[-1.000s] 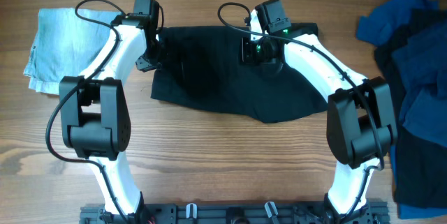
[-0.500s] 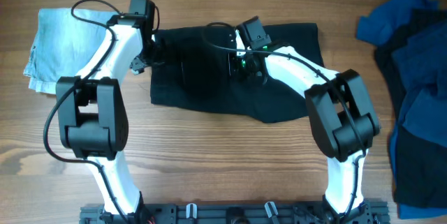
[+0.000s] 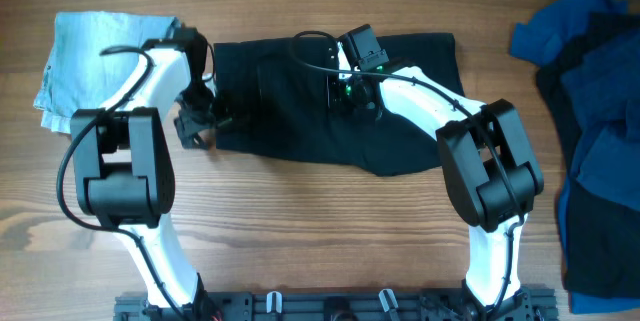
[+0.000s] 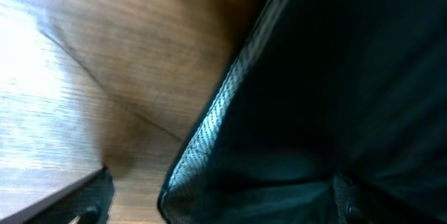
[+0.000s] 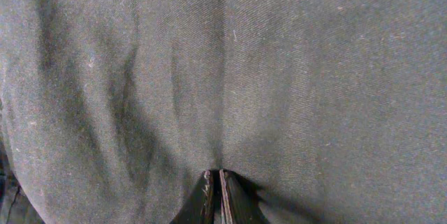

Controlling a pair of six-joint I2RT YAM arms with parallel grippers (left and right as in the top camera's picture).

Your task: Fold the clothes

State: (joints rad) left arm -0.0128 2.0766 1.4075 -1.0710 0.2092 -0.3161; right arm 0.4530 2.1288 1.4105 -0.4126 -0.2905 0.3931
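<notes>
Mid-fold: my left fingers [image 4: 85, 200] gape wide at the black garment's [image 3: 300, 111] hem, right fingers [image 5: 231, 200] closed mid-cloth. Next, pinch that hem.

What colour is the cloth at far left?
The cloth is light blue; overhead view shows it best.

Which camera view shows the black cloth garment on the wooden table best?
The overhead view: it shows nearly the whole black cloth garment, spread flat. The left wrist view shows only one edge; the right wrist view, only a patch of fabric.
</notes>
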